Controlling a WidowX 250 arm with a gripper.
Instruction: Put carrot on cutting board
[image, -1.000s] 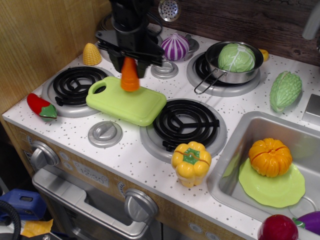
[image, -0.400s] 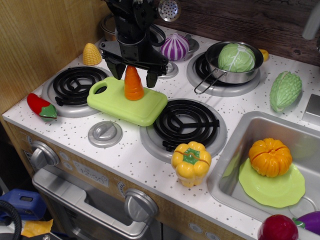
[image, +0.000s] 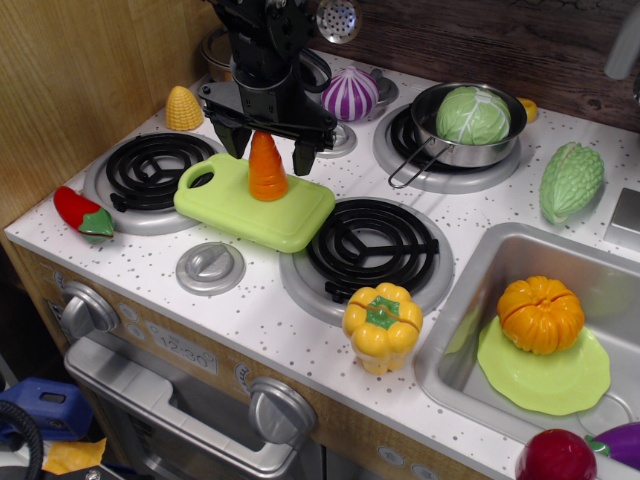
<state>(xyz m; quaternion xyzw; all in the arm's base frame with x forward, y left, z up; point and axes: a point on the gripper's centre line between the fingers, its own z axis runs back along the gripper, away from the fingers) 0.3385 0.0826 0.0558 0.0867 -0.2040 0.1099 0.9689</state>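
The orange carrot (image: 267, 168) stands upright, wide base down and tip up, on the lime-green cutting board (image: 255, 203), which lies between the front left and front middle burners. My black gripper (image: 268, 150) hangs just above the board with its fingers (image: 306, 156) spread on either side of the carrot. The jaws are open and apart from the carrot. The carrot's tip reaches up between the fingers.
A yellow corn (image: 183, 108) and a red chili (image: 82, 213) lie to the left. A purple onion (image: 349, 95) and a pan with cabbage (image: 472, 117) sit behind. A yellow pepper (image: 381, 325) is in front. The sink (image: 470, 290) holds a pumpkin on a green plate (image: 545, 375).
The gripper has let go of the carrot and opened its fingers. The carrot now stands on the board. Nothing has moved in the last 0.4 s.
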